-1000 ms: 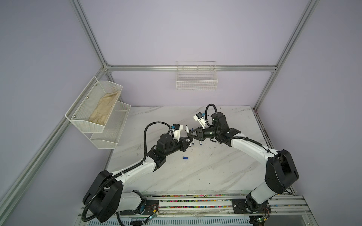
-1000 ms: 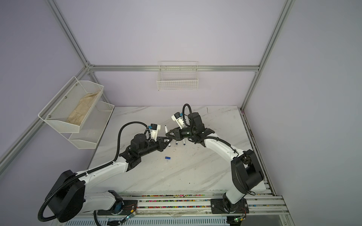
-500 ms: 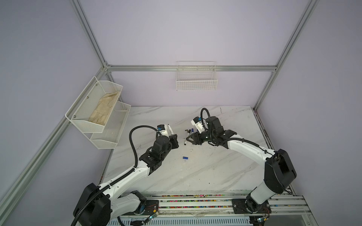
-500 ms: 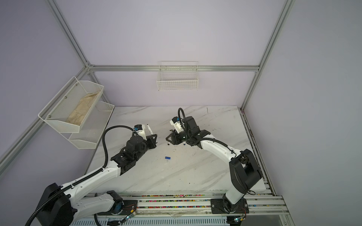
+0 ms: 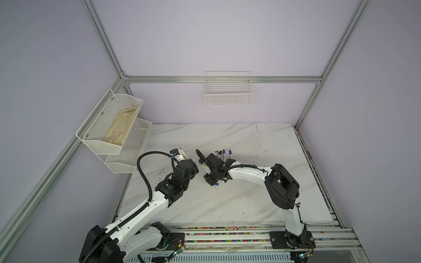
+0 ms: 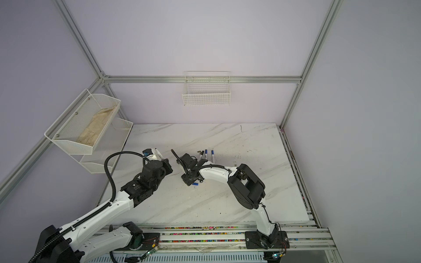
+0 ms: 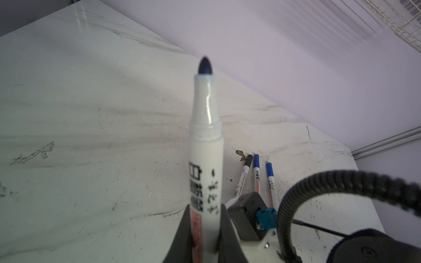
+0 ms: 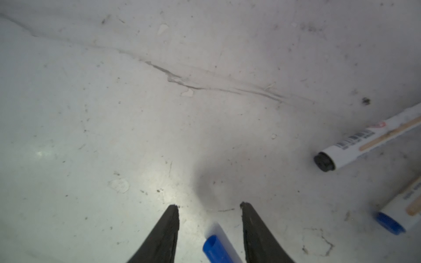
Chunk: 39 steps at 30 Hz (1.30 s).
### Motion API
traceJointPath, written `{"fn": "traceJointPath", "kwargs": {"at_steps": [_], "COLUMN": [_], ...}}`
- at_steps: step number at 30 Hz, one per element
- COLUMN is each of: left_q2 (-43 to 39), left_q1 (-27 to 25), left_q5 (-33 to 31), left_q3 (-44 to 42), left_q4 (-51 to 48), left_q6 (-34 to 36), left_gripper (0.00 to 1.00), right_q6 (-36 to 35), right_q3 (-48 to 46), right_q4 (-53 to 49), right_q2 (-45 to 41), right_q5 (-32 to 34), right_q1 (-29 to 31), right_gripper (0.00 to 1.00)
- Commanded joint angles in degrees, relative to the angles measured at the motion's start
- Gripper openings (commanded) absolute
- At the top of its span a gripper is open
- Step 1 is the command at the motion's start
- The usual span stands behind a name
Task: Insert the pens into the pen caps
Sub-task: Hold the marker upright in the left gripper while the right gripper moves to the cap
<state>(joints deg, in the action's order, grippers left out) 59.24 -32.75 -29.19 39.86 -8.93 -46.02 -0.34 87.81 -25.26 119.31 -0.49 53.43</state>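
Marble tabletop (image 5: pixel 250 205) lies beneath us, lilac walls behind. Our left gripper (image 7: pixel 205 230) is pressed tight on a white pen (image 7: pixel 205 136), whose dark blue tip is bare and raised off the table. Our right gripper (image 8: pixel 208 205) stands spread, low over a blue cap (image 8: pixel 216 249) lying between its fingers. Farther back lie three capped pens (image 7: pixel 256 175), side by side.

soft, even light; top views sharp
close up, the white-barrelled marker pen with a dark tip (image 7: pixel 206 159) blurs; glare and a soft shadow on the white marble tabletop (image 8: pixel 136 113).
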Motion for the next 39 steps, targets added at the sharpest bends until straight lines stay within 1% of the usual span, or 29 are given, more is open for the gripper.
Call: {"fn": "traceJointPath", "kwargs": {"at_steps": [1, 5, 13, 22, 25, 28, 33, 36, 39], "left_q2": [-0.71, -0.62, 0.4, 3.82, 5.21, 6.35, 6.9, 6.93, 6.53], "left_q1": [0.23, 0.21, 0.34, 0.28, 0.32, 0.32, 0.32, 0.29, 0.32], "left_q5": [-1.11, -0.5, 0.53, 2.94, 3.99, 4.62, 5.19, 5.43, 5.46], "left_q3": [-2.1, -2.15, -1.73, 0.1, 0.78, 1.34, 2.09, 2.06, 1.42], "left_q4": [0.14, 0.22, 1.11, 1.41, 1.7, 2.33, 2.91, 2.94, 2.87], "left_q6": [-0.3, -0.39, -0.65, -1.99, -1.97, -1.49, -0.13, 0.32, 0.02], "left_gripper": [0.0, 0.0, 0.0, 0.0, 0.0, 0.0, 0.0, 0.0, 0.0], "right_q6": [-2.78, -2.89, -1.81, 2.63, 3.62, 3.4, 4.52, 5.37, 6.79], "right_q3": [1.45, 0.2, -5.03, -14.63, -18.05, -20.36, -21.03, -20.35, -19.5], "right_q4": [-4.09, -4.36, -4.7, -5.95, -5.65, -3.68, -0.85, -0.19, -2.02], "right_q2": [1.12, 1.09, -2.71, -10.92, -13.55, -16.2, -18.55, -18.18, -16.23], "right_q5": [6.0, 6.56, 7.94, 9.84, 9.44, 5.23, -4.66, -10.86, -13.8], "right_q1": [0.59, 1.24, 1.51, 1.46, 0.03, -2.33, -6.39, -7.79, -7.9], "right_gripper": [0.47, 0.46, 0.46, 0.46, 0.47, 0.48, 0.5, 0.5, 0.49]}}
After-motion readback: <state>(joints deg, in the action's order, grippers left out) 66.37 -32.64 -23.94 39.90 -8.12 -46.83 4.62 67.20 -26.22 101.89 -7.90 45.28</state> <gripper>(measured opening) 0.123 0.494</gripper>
